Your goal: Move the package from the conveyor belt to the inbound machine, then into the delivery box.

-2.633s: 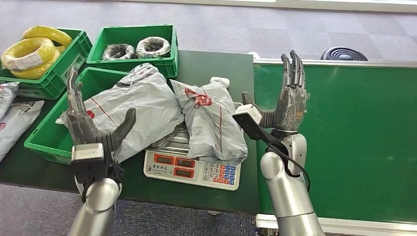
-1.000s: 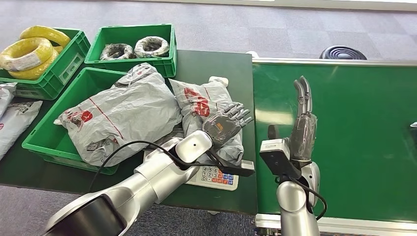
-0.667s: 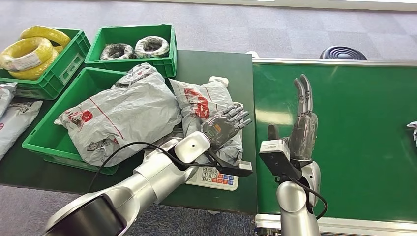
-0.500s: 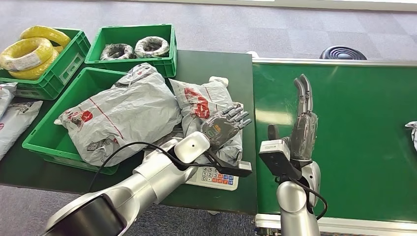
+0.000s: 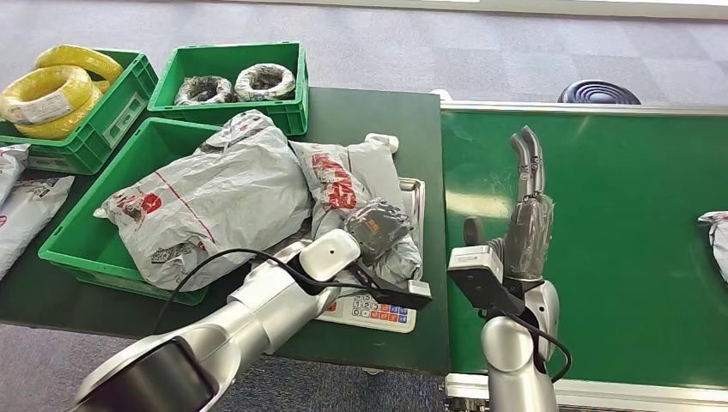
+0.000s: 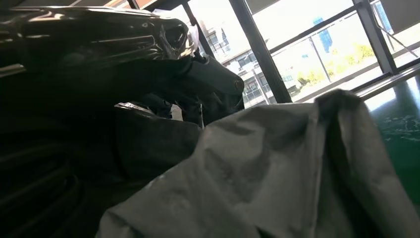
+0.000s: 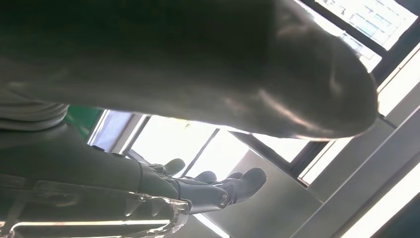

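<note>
- Two grey plastic mailing bags lay around the white electronic weighing scale (image 5: 371, 307) on the dark green table (image 5: 369, 112): one grey red-printed package (image 5: 348, 184) lay on the scale's steel platform, and a larger grey bag (image 5: 215, 202) lay just beside it, spilling over the rim of the near green plastic crate (image 5: 81, 249).
- Over the scale, the robot's left hand (image 5: 378, 227) gripped the package on the platform, fingers curled into the crumpled plastic; the left wrist view showed grey film bunched against the dark fingers.
- Beside the scale, over the green conveyor belt (image 5: 601, 215), the right hand (image 5: 525, 215) stood upright, fingers straight and together, holding nothing.
- Far along the belt from the scale, another grey bag (image 5: 717, 240) lay at the picture's edge.
- Beyond the scale stood two more green crates, one holding yellow cable coils (image 5: 56, 90), one grey wire coils (image 5: 236, 84).
</note>
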Motion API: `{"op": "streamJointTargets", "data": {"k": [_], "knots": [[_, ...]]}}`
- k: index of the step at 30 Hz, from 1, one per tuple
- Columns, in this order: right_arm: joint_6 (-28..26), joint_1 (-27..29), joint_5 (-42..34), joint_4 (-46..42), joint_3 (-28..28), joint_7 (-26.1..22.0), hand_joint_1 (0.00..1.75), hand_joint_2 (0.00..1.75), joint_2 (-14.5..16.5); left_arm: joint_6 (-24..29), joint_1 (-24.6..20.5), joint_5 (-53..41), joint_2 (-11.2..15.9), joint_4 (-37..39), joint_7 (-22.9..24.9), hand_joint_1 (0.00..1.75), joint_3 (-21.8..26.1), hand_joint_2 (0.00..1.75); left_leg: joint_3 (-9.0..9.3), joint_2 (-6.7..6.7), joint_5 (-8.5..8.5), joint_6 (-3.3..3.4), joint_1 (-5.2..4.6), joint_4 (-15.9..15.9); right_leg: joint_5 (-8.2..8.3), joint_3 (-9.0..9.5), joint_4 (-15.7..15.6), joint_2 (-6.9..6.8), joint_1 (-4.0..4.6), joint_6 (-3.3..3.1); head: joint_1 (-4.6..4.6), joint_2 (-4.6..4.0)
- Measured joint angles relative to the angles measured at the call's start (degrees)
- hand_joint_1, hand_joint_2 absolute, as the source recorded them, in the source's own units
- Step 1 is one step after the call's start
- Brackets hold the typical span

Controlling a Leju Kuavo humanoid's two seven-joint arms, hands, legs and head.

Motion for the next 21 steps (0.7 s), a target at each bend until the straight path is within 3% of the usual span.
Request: {"op": "streamJointTargets", "data": {"k": [8,13,17,21], "knots": [[-0.22,-0.12,0.08,-0.02,0.78,-0.07,0.00,0.00,0.05,-0.33,-0.06,-0.24,0.33,0.08,0.04,1.55,0.20,1.75,0.00,0.00,0.00,0.00,0.00,0.00,0.00,0.01,0.00,0.00,0.00,0.00,0.00,0.00],[-0.44,-0.12,0.26,-0.02,1.52,-0.08,0.00,0.00,0.06,3.52,0.07,3.99,0.71,-0.35,-1.64,1.54,1.97,1.75,0.00,0.01,0.00,0.00,0.00,0.00,0.00,0.00,0.00,0.00,0.00,0.00,0.00,0.00],[-1.26,-0.04,0.31,0.00,1.94,0.40,0.00,0.00,0.03,9.26,1.26,22.54,1.93,-7.99,-8.33,1.52,10.65,1.75,-0.02,0.04,0.00,-0.01,0.00,0.00,0.00,-0.05,0.03,0.01,0.00,0.00,0.01,0.00],[-2.54,0.04,0.02,0.15,2.20,0.80,0.00,0.00,-0.10,6.35,2.83,33.76,4.48,-22.65,-9.92,1.38,21.06,1.75,-0.05,0.05,0.00,-0.01,0.01,0.00,-0.01,-0.10,0.04,0.01,0.01,0.00,-0.01,0.00]]}}
